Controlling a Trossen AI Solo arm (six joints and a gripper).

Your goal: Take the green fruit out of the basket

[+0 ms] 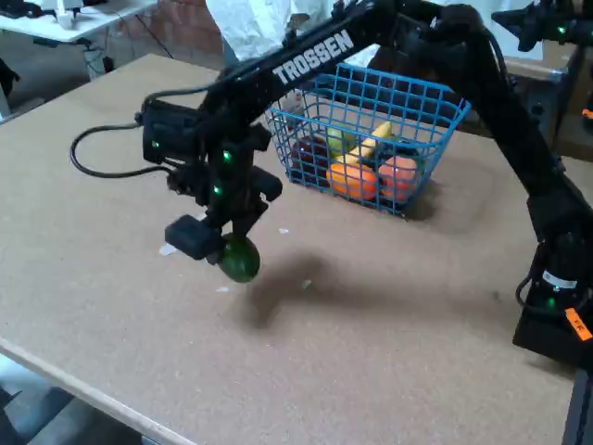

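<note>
Claw (pixel 225 248) clamped on green fruit (pixel 240 259), held above worktop (pixel 389 352) nr its left-front area, well apart from basket (pixel 371 139) at back edge w/ orange fruits (pixel 353 179) and banana (pixel 371 144) inside.

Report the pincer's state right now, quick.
Pincer: closed on the green fruit, held above the table, outside the basket.
</note>
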